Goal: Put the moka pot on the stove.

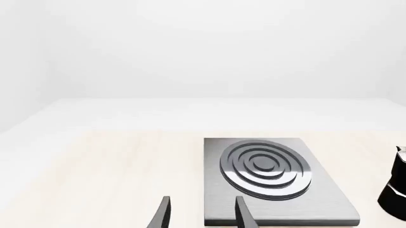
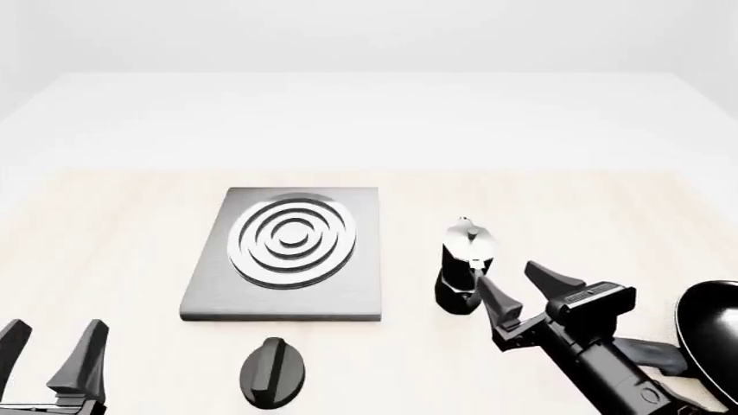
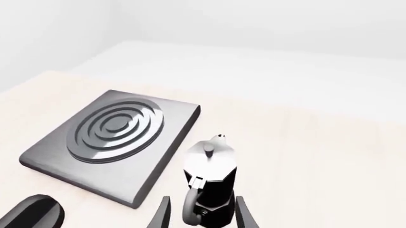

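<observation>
Nearest the front camera, the right gripper [image 2: 524,294] has its fingers spread open and reaches toward the moka pot [image 2: 465,264], which stands upright on the table [image 2: 116,233] just ahead of the fingertips; in the right wrist view the pot's lower body and handle sit between the two fingers [image 3: 244,213], though contact cannot be told. Just left of the pot, apart from it, lies the stove [image 2: 289,254], flat with its burner rings bare. Nearer than the stove rests a black knob [image 2: 275,372]. At the far left the left gripper [image 2: 52,350] hovers open, holding nothing. A frying pan [image 2: 713,337] shows at the right edge.
</observation>
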